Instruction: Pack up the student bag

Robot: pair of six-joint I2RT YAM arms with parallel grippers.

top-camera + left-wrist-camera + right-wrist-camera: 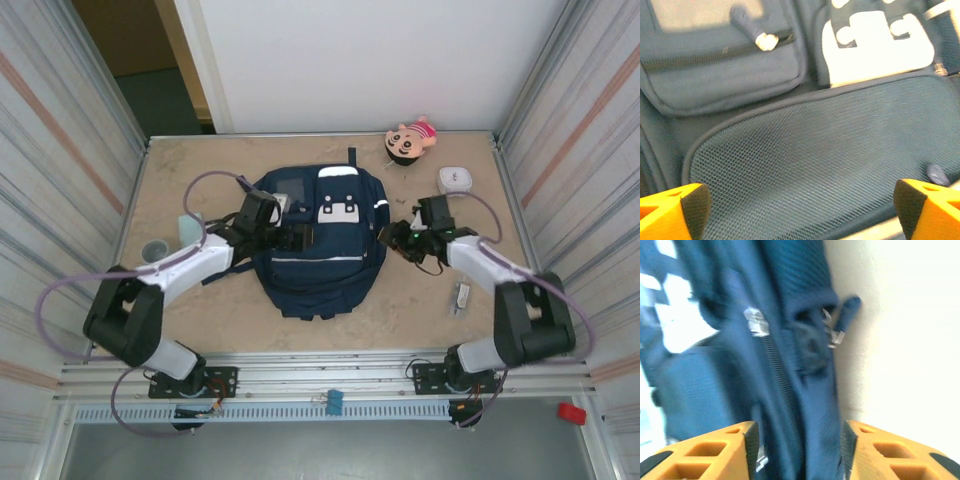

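- Student bag (318, 250) lay mid-frame, small items on the counter (420, 320) on both sides.
- Left jaws were spread wide over it.
- Right jaws straddled its right edge; grip unclear.
- Plush doll (412, 140) lay upper right.

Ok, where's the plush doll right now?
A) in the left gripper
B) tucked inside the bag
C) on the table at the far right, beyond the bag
C: the plush doll lies on the table near the back wall, apart from the student bag.
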